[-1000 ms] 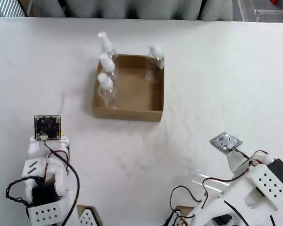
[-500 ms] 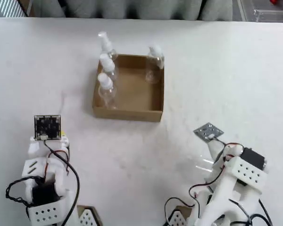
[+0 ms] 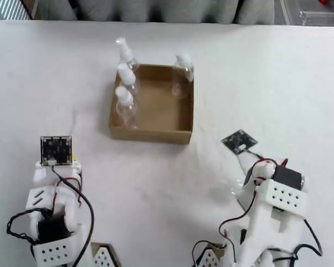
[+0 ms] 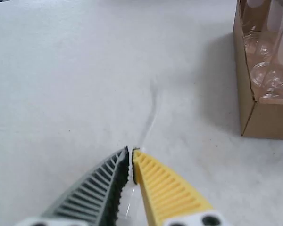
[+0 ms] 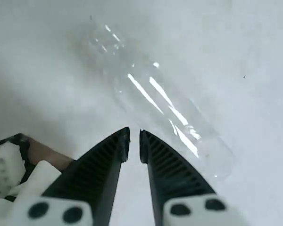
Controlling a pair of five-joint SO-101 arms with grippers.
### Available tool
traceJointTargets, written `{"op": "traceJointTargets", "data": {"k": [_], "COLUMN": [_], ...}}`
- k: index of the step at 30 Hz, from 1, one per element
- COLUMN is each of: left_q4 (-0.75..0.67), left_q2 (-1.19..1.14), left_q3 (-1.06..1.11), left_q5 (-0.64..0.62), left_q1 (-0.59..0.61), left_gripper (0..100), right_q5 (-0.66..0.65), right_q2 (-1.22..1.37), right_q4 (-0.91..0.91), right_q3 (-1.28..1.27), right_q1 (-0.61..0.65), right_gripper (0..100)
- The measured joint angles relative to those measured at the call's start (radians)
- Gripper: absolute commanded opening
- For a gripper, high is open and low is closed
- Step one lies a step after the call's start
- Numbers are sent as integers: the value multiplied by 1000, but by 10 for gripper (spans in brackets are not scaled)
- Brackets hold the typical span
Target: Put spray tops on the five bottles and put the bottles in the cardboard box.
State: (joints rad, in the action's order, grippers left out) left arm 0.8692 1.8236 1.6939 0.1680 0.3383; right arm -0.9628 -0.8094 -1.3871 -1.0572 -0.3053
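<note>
Near the middle of the white worktop (image 3: 278,83) sits the cardboard box (image 3: 156,134). Four bottles (image 3: 126,111) seem to stand in it, each with a white spray top (image 3: 122,93). The left gripper (image 4: 131,155) is closed on nothing, well away from the box. The right gripper (image 5: 133,139) is almost closed too, with nothing in it. It is just beside the last bottle (image 5: 165,108), which lies flat on the worktop. That bottle is clear, shiny and round, so it may roll. I think the gripper should open wide, go across the bottle's middle, and squeeze softly.
</note>
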Motion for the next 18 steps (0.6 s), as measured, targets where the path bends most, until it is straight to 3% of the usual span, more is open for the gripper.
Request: {"op": "traceJointTargets", "data": {"k": [14,18], "left_q4": [0,0], "left_q2": [0,0], "left_q3": [0,0], "left_q5": [0,0], "left_q1": [0,0], "left_gripper": [27,27], "right_q5": [9,8], "right_q2": [235,241], "right_q4": [407,414], "right_q3": [0,54], "right_q1": [21,21], "right_gripper": [18,18]}}
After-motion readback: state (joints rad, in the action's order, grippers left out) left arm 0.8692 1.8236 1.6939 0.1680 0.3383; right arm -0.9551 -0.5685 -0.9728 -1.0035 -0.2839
